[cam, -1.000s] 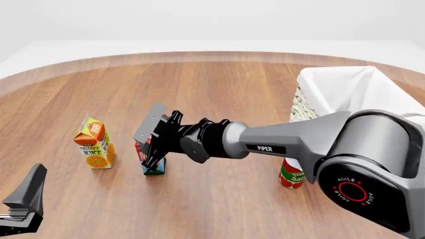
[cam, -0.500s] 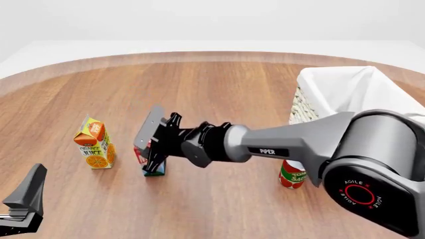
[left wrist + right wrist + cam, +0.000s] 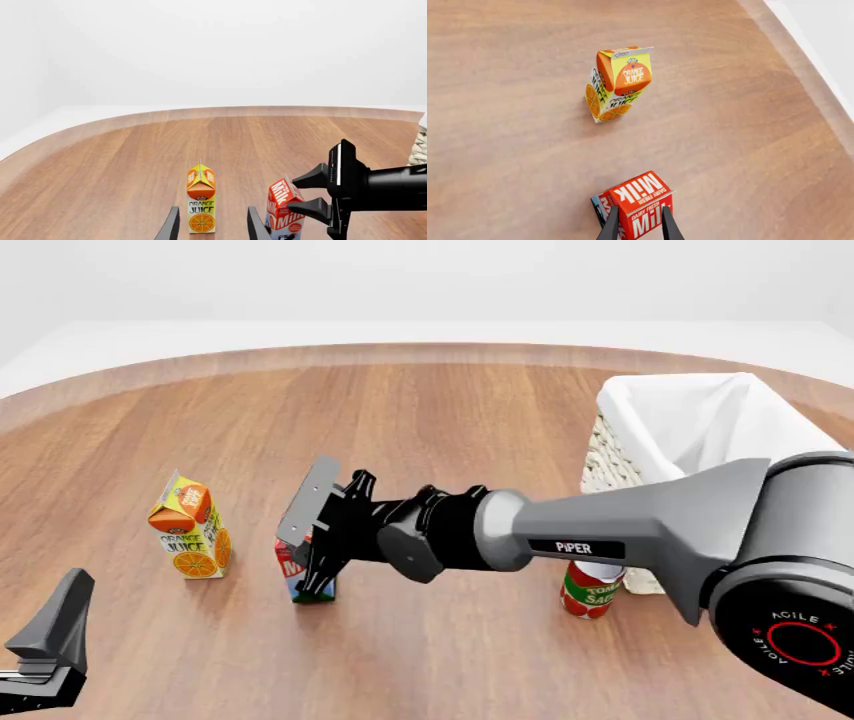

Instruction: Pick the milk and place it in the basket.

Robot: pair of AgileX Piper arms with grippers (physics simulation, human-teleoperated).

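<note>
The milk (image 3: 292, 567) is a red carton with white lettering, standing upright on the wooden table left of centre. It also shows in the left wrist view (image 3: 283, 209) and the right wrist view (image 3: 639, 196). My right gripper (image 3: 315, 543) reaches in from the right and sits right at the carton's top, jaws open, with the fingers (image 3: 610, 228) astride its near face. It hides much of the carton in the front view. My left gripper (image 3: 48, 642) rests open and empty at the front left. The cream wicker basket (image 3: 607, 455) with white lining stands at the right.
An orange juice carton (image 3: 190, 528) stands left of the milk, a hand's width away. A red tomato-sauce can (image 3: 586, 590) stands in front of the basket, under my right arm. The table's curved far edge (image 3: 400, 352) runs behind.
My right gripper has come down and slightly nearer onto the milk's top. The milk has shifted slightly nearer; the juice carton and my left arm have not moved.
</note>
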